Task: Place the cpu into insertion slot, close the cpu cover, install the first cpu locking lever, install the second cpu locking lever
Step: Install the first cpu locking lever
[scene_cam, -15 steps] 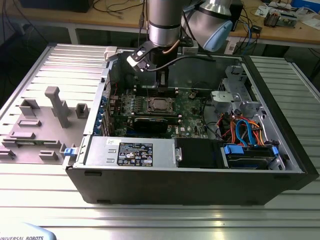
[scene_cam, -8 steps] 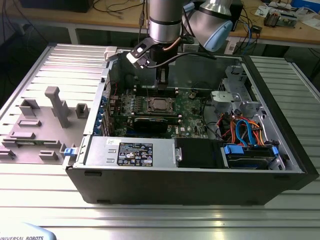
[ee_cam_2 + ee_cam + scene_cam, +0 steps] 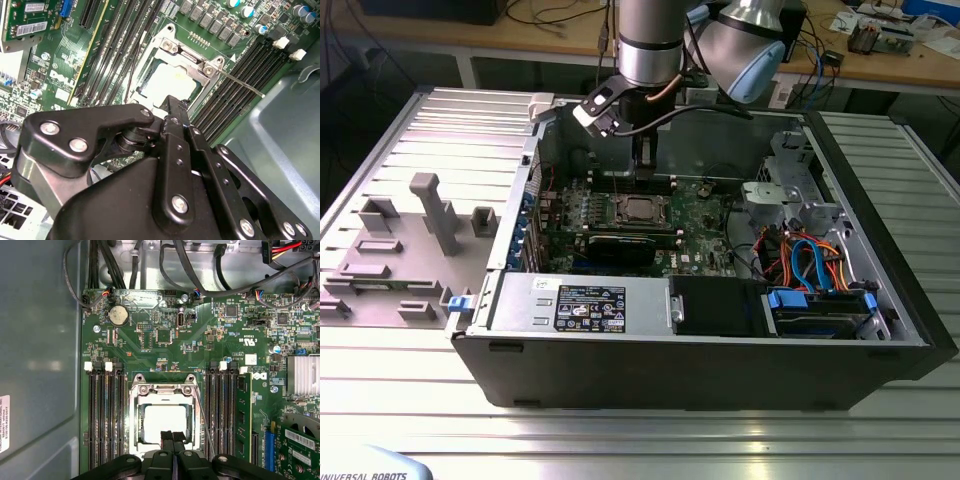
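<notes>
On a ribbed grey metal worktop (image 3: 620,440) fronting a cluttered wooden bench (image 3: 880,62), an open black computer case (image 3: 700,375) holds the black claw (image 3: 173,436), pressed together, partly hiding the silvery square cpu (image 3: 159,420).

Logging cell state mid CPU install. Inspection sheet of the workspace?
Surface: slatted metal table, open PC case on it.
Job's things: cpu seated; cpu cover down around it; one locking lever angled out to one side.
Clutter: grey fixtures at the exterior view's left.
Gripper: shut, fingertips at the cpu's edge.
Cables: blue and orange bundle inside case.
Surroundings: workbench with gear behind.
</notes>
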Tool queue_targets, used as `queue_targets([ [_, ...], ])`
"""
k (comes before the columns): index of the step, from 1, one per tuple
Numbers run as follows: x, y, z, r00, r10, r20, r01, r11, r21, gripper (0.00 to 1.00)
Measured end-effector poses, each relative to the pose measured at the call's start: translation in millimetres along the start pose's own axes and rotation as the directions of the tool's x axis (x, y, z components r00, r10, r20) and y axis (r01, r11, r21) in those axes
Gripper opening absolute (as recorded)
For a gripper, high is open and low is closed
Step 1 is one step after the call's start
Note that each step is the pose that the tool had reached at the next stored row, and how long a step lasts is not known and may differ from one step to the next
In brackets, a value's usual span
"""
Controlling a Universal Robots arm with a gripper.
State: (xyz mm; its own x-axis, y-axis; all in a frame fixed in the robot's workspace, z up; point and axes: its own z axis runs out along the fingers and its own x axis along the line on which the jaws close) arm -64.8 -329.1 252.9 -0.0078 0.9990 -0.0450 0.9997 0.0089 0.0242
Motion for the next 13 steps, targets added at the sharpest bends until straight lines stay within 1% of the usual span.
queue_targets([
  [3,0.0,0.0,0.0,1.0,-0.001,-0.0001,0.001,1.0,0.0,0.11],
  [8,0.0,0.1,0.0,0.9997,-0.023,-0.0006,0.023,0.9997,-0.0011,0.11],
  [9,0.0,0.0,0.0,0.999,-0.045,-0.0011,0.045,0.999,-0.0021,0.11],
  [10,0.0,0.0,0.0,0.9984,-0.057,-0.0014,0.057,0.9984,-0.0026,0.11],
  [11,0.0,0.0,0.0,0.9969,-0.078,-0.0018,0.078,0.9969,-0.0036,0.11],
  [13,0.0,0.0,0.0,0.9949,-0.1,-0.0023,0.1,0.9949,-0.0047,0.11],
])
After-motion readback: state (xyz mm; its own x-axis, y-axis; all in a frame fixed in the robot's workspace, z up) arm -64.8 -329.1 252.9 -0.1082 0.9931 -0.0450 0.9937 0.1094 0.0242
